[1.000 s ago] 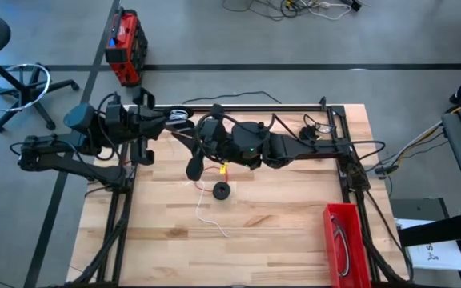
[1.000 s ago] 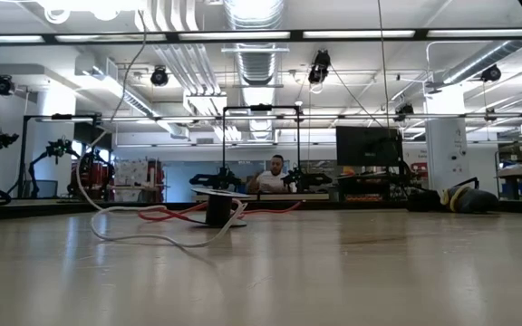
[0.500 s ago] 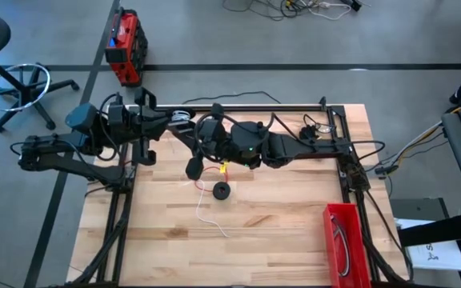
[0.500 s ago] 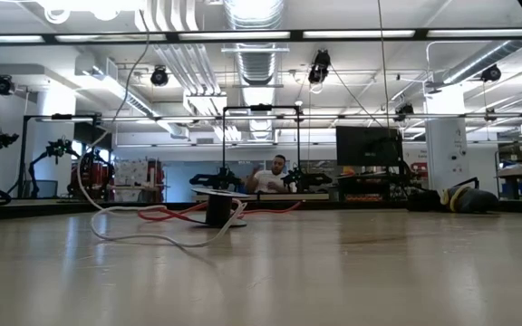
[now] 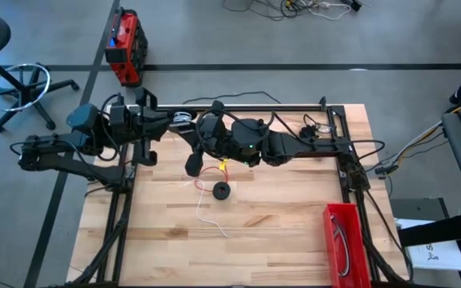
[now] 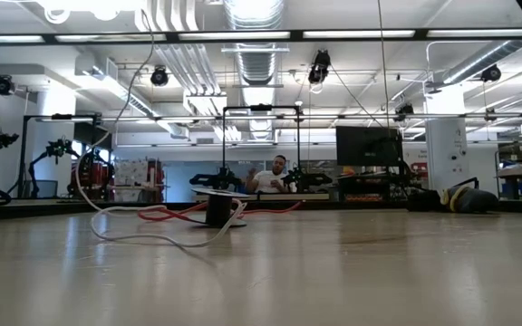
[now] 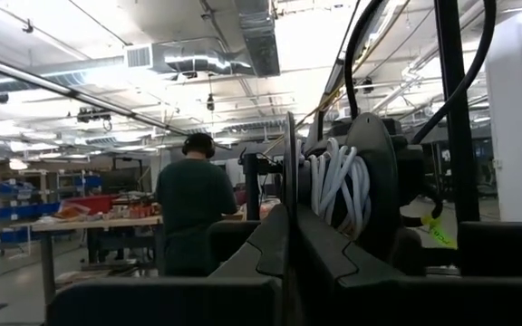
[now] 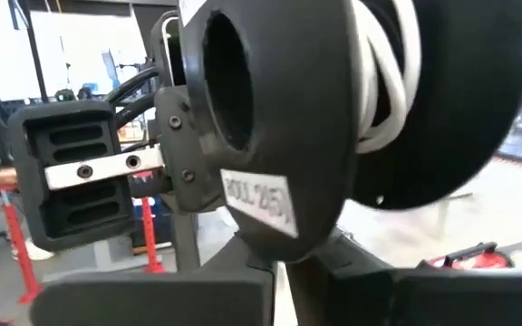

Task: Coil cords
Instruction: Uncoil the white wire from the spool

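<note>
A black spool [image 5: 202, 128] wound with white cord [image 7: 333, 186] hangs above the table's far left part, between my two grippers. My left gripper [image 5: 182, 128] comes from the left and is shut on it. My right gripper [image 5: 214, 138] comes from the right and is shut on it too. The white cord's loose end [image 5: 211, 222] trails down onto the table, past a small black reel [image 5: 222, 190] that stands on the wood. A red cord [image 5: 207, 170] lies beside that reel, also seen as the red cord [image 6: 179, 215] in the low view. My left gripper pinches one thin flange of the spool [image 7: 290, 163] by its rim between its two fingers, the flange edge-on to them. The spool is lifted clear of the table. My right gripper pinches the rim of the spool's labelled flange [image 8: 275, 237] between its two fingers, below the centre hole [image 8: 229, 81]. The white windings [image 8: 388, 81] sit behind that flange.
A red bin [image 5: 344, 240] holding a thin cord stands at the near right. More cords [image 5: 314, 128] lie at the far right by the arm's base. A person [image 7: 191, 213] stands in the room beyond the table.
</note>
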